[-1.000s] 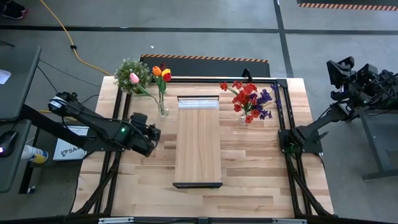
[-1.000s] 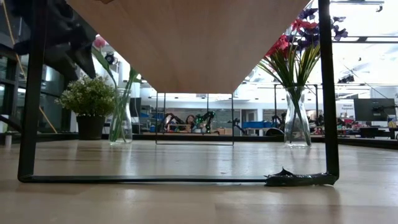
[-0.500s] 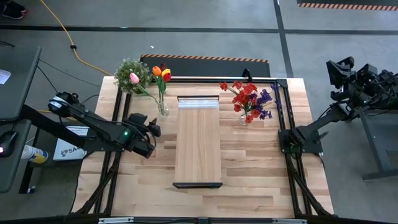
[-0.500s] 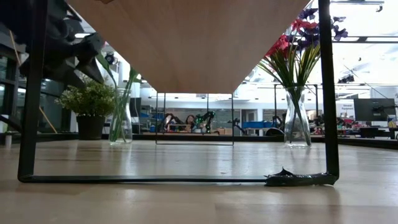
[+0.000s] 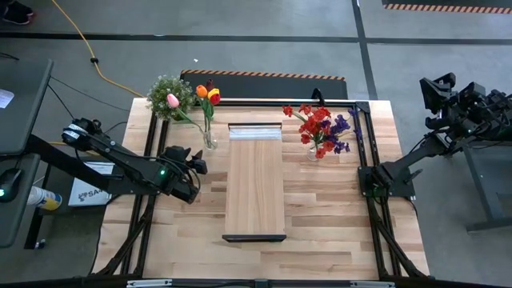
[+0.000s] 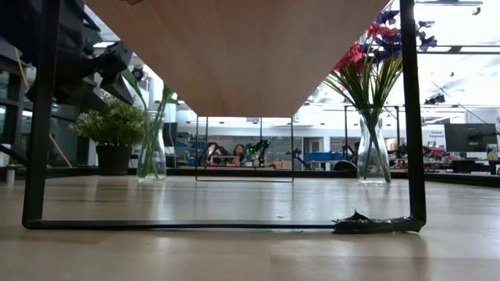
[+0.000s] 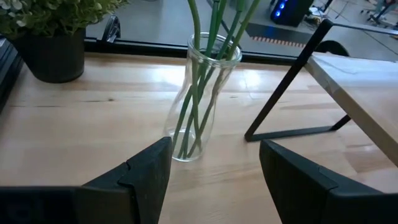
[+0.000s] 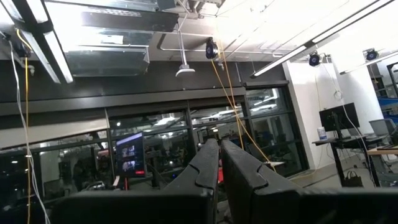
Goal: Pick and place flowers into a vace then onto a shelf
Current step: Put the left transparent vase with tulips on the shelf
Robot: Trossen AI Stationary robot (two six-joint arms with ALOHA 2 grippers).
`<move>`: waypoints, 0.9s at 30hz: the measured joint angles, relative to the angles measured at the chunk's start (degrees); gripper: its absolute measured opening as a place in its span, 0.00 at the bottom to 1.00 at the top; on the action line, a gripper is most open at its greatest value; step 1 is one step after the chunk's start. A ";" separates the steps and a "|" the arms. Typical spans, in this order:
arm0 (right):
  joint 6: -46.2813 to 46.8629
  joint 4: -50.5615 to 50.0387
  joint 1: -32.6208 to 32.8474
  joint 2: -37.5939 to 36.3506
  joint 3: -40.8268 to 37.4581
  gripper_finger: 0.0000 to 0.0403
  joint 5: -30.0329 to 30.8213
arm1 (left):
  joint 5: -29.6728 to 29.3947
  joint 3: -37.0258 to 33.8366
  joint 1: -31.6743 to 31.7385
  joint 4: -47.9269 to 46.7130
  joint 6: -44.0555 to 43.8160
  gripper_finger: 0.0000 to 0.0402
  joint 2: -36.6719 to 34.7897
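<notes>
Yellow, orange and pink tulips (image 5: 204, 96) stand in a clear glass vase (image 5: 210, 142) on the table, left of the shelf's far end; their green stems show in the left wrist view (image 7: 205, 68). Red and purple flowers (image 5: 320, 128) stand in a second glass vase (image 5: 314, 152) to the right of the shelf. The shelf (image 5: 254, 180) is a light-wood plank raised on black brackets. My left gripper (image 7: 214, 149) is open and level, a little short of the tulip vase (image 7: 199, 106) on its near-left side, touching nothing. My right gripper (image 8: 219, 149) is shut and empty, parked off the table's right edge (image 5: 436, 102).
A bushy potted plant (image 5: 168, 94) stands at the far left corner, just behind the tulip vase. Black frame rails (image 5: 152, 160) run along the table's left and right sides. The shelf's black bracket legs (image 7: 292, 93) stand on the table just right of the tulip vase.
My left gripper has swung a little toward the tulip vase and turned its open fingers toward it, then held still. The vases and flowers have not moved.
</notes>
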 joint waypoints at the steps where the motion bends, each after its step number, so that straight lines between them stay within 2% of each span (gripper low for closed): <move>1: 0.00 0.00 0.00 0.00 0.00 0.03 0.00 | 0.00 -0.01 0.00 -0.01 0.01 0.69 0.00; 27: 0.00 -0.79 0.00 0.00 0.00 0.03 0.00 | 2.59 -0.02 0.00 0.10 0.17 0.71 0.00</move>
